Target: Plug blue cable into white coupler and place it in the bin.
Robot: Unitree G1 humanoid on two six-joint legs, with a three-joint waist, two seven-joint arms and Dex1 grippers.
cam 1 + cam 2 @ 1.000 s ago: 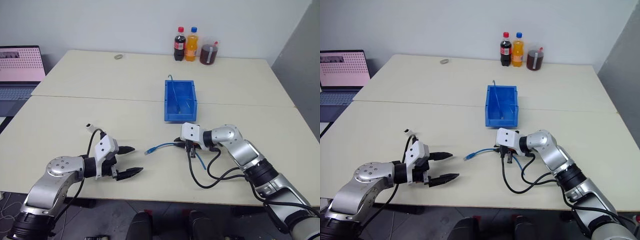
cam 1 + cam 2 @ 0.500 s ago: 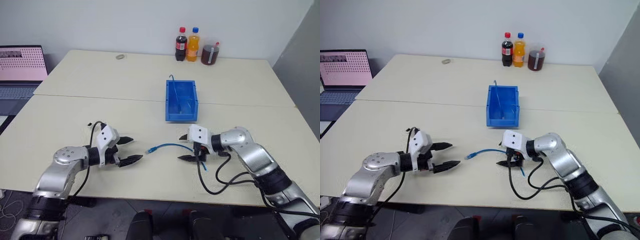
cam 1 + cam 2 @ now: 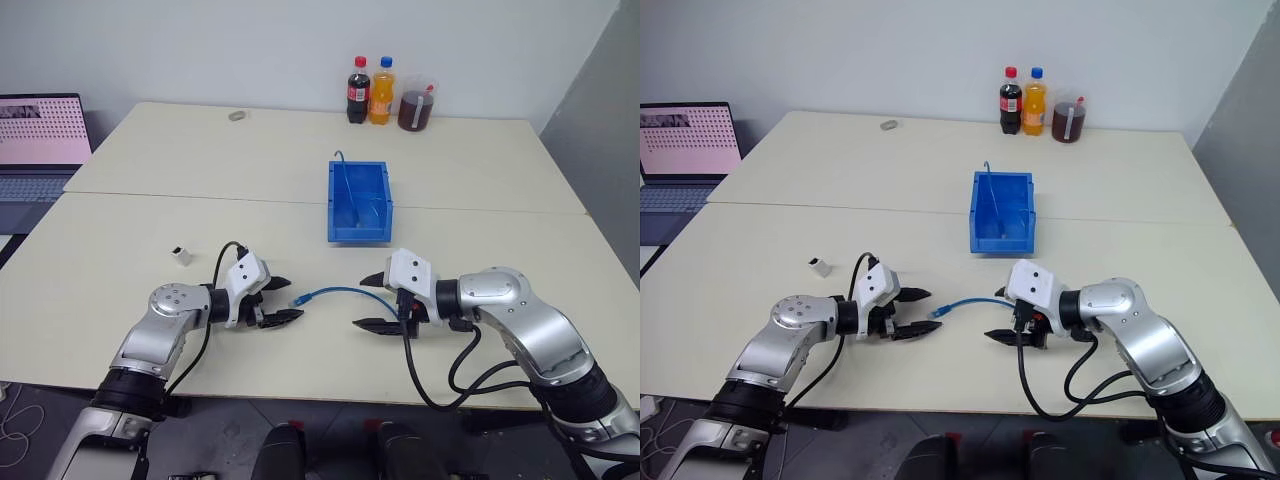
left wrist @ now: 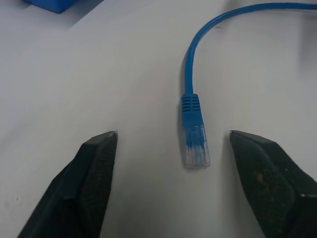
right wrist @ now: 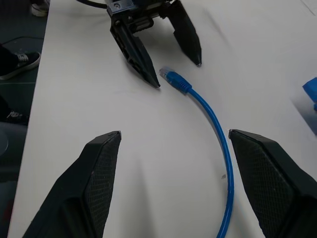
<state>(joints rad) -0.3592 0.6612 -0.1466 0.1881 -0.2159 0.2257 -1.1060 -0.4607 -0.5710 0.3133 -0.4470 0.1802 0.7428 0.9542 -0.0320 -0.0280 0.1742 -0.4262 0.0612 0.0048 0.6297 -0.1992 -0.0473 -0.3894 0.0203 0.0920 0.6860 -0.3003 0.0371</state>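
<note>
- Blue plastic marks our landmark, the bin (image 3: pixel 360 203), which sits on the table (image 3: pixel 150 160) at mid-table.
- On the near side of the bin we see the blue cable (image 3: pixel 335 293) lying flat on the table in a curve, held by neither gripper.
- Its clear plug (image 4: pixel 196 151) lies between the spread fingers of our left gripper (image 3: pixel 284 301), which touch nothing.
- Our right gripper (image 3: pixel 372 303) hovers at the cable's other end, nearer to us than the bin, with its fingers also spread and empty.
- Well to the left of the bin, the white coupler (image 3: pixel 181 255) stands alone on the table, apart from the cable.
- Beyond the bin, at the table's far edge, stand two bottles (image 3: pixel 369 91) and a cup (image 3: pixel 415 103).
</note>
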